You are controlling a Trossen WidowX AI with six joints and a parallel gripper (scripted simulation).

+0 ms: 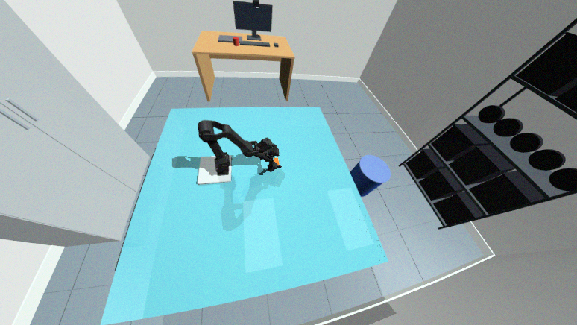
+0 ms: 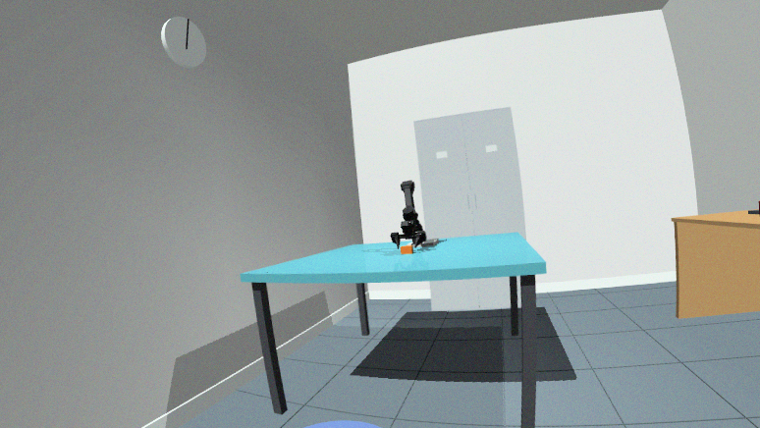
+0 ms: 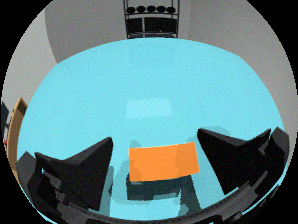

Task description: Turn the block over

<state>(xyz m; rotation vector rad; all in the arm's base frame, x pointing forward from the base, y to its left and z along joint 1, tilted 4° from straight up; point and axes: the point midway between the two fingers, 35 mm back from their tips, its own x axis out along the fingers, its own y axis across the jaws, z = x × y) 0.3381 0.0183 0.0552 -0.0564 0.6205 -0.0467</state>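
An orange block (image 1: pixel 276 161) (image 2: pixel 407 249) (image 3: pixel 163 162) rests on the light-blue table (image 1: pixel 201 241) (image 2: pixel 318 265) (image 3: pixel 100 75). In the wrist view its plain orange upper face shows, slightly turned. No dark mark shows on it in any view; its underside and the side toward the arm are hidden. My gripper (image 2: pixel 407 245) (image 3: pixel 156 138) is open and empty. It stands above the block, and in the wrist view one finger is on each side of it, with gaps between. The fingers and wrist partly cover the block in the top view.
The black arm stands on a white base plate (image 1: pixel 207 177) on the table. A blue cylinder (image 1: pixel 370 173) stands beyond the table's edge. A wooden desk (image 1: pixel 241 50) with a monitor, a shelf rack and a cabinet stand around the table.
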